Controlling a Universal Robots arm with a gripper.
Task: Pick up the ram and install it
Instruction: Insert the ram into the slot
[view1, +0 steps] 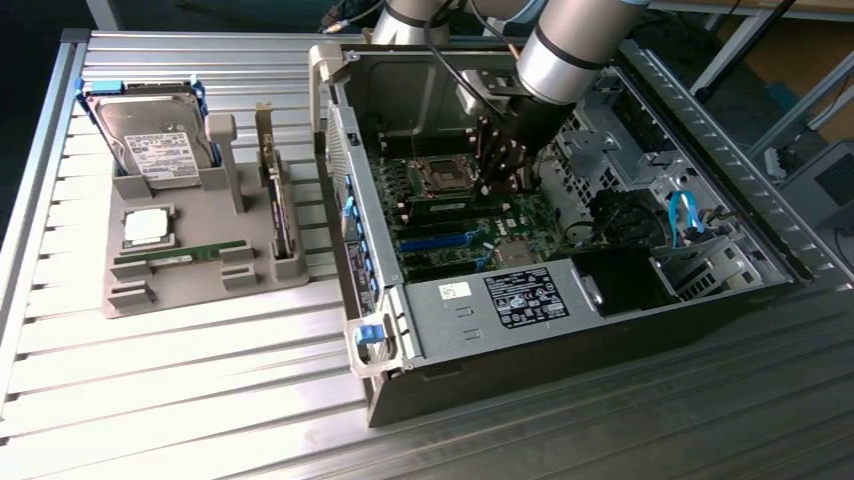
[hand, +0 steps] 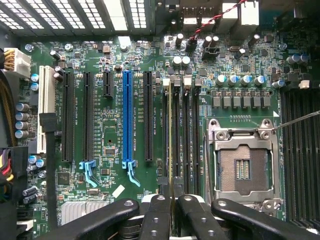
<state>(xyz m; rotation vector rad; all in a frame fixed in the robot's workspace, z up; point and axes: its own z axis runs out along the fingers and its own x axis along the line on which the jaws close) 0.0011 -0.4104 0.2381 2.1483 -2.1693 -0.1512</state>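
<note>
The ram (hand: 172, 145) is seen edge-on as a thin strip clamped between the inner fingers (hand: 157, 215) of the gripper (hand: 172, 207). It is aligned along the memory slots (hand: 185, 135) beside the open processor socket (hand: 242, 162), and whether it is seated in a slot cannot be determined. In the exterior view the gripper (view1: 511, 175) is located inside the computer case (view1: 441, 300), its fingertips hard to make out against the dark board, and a second green stick (view1: 180, 257) is laid in the grey tray (view1: 160, 295) at the exterior view's left, well apart from the case.
</note>
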